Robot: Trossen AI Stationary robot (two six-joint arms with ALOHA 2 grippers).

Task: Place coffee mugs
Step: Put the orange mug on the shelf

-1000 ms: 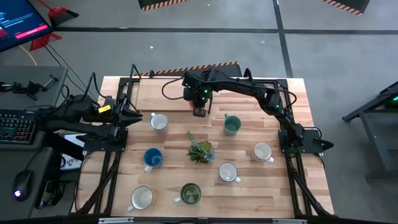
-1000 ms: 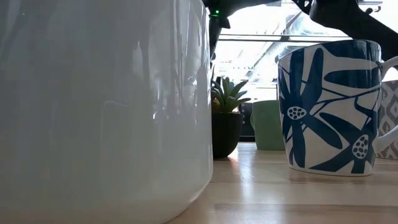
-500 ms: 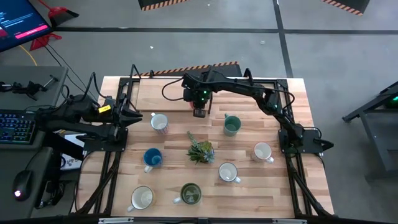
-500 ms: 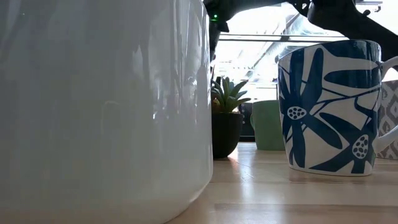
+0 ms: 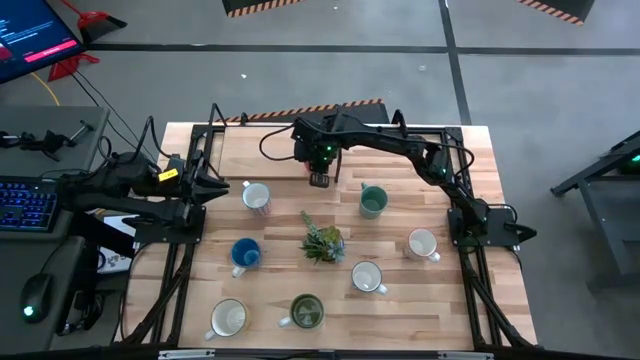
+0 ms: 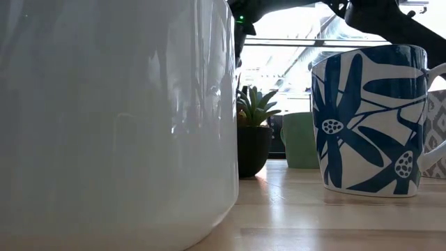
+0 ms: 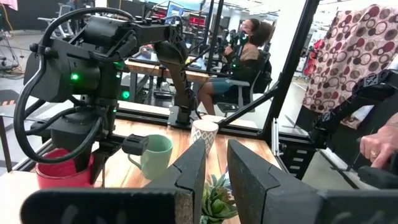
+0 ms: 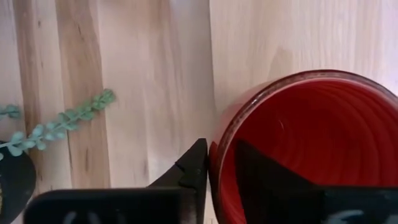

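The red mug stands at the far middle of the table and also shows in the left wrist view. My right gripper is over it, opening at its rim, and in the high view it hides most of the mug. Standing upright on their bases are a patterned white mug, a teal mug, a blue mug, two white mugs, an olive mug and a cream mug. My left gripper waits at the left edge, open by a narrow gap. My right gripper has the red mug's rim between its two fingers: one finger is outside the wall and one is inside the hollow. The fingers come from above, pointing down. The mug is upright; in the left wrist view its base seems to be on the table.
A small spiky green plant stands in a dark pot at the table's middle, between the mugs. Black frame rails run along the left and right edges. Bare wood lies at the far left and far right of the top. A person sits beyond the table.
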